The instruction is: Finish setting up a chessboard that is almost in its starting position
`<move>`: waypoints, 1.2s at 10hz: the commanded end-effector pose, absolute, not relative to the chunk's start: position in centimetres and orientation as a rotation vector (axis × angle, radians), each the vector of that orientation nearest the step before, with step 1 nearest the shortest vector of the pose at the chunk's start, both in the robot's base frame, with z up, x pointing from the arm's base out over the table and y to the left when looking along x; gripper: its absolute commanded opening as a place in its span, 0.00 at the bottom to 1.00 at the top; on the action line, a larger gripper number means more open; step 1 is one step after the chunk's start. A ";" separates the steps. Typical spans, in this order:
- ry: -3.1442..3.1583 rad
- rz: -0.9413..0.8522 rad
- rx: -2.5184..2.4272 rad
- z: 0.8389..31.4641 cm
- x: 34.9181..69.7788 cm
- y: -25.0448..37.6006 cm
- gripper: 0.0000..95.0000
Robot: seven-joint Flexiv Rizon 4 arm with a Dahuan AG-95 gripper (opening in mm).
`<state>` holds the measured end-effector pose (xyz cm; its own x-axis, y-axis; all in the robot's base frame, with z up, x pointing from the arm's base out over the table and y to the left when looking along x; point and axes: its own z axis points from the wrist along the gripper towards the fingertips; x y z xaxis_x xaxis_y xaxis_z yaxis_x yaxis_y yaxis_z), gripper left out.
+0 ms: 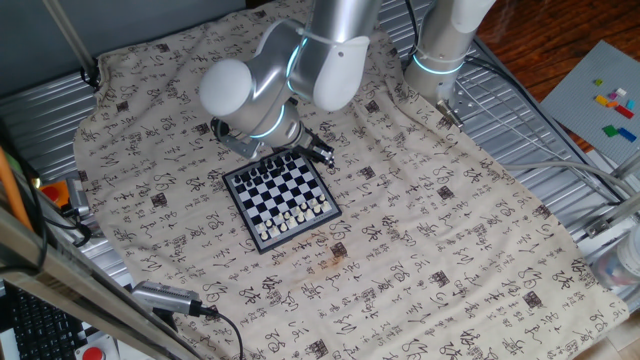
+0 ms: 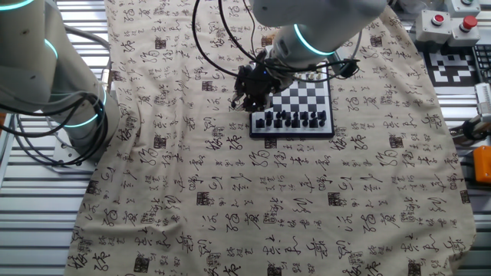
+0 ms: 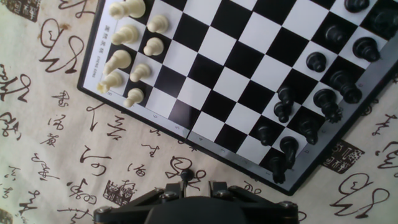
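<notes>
Barely visible pincer, jaws unclear, chessboard edges cropped

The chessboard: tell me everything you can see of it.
The chessboard is a square board with black and white squares and a pale silver border carrying tiny labels inside a thin dark rim. It lies flat on the printed cloth. White pieces stand in two rows at one end, black pieces crowd the opposite end, and the middle squares are bare.
</notes>
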<state>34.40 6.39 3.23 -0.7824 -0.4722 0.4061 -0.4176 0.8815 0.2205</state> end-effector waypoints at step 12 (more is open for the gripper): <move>-2.620 -0.215 0.537 2.9 34.3 7.1 0.20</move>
